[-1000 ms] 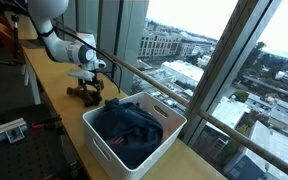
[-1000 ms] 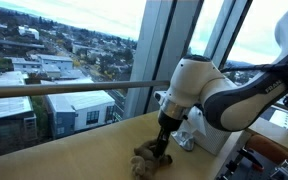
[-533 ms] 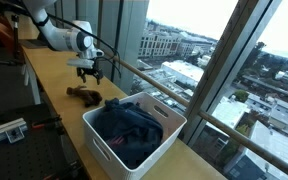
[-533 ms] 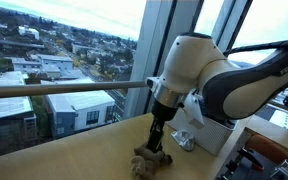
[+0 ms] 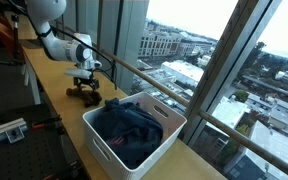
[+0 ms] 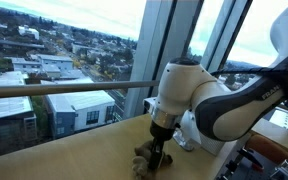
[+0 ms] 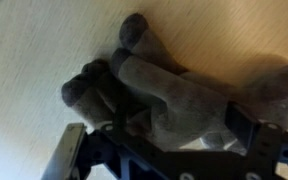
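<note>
Broadly, the largest feature is the window wall (image 5: 219, 60), running along the far side of the jaws and looking out over a city. Beneath the jaws lies the long wooden counter (image 5: 49, 95). The white robot arm (image 5: 56, 42) bends down over it, seen in both exterior views. Well off to one side of the jaws stands a white bin (image 5: 102, 148) with a dark blue garment (image 5: 132, 128) bundled inside it, apart from the arm.

The item of concern is a small brown plush toy (image 7: 169, 90), lying on its side on the counter directly under the gripper (image 5: 84, 84). In the wrist view the jaws stand apart, one on each side of the toy's body, with the stubby legs poking out ahead of them. I cannot tell whether either finger is pressing on the fabric. An exterior view shows the gripper (image 6: 156, 148) low over the toy (image 6: 142, 163), close to the counter.

Assessment: the step in hand looks like a grasp on the toy. To do it well, the body should sit centred between the jaws rather than the legs. The fingertips should clear the wood, and closing should be gentle, since soft stuffing compresses and can slip out.
</note>
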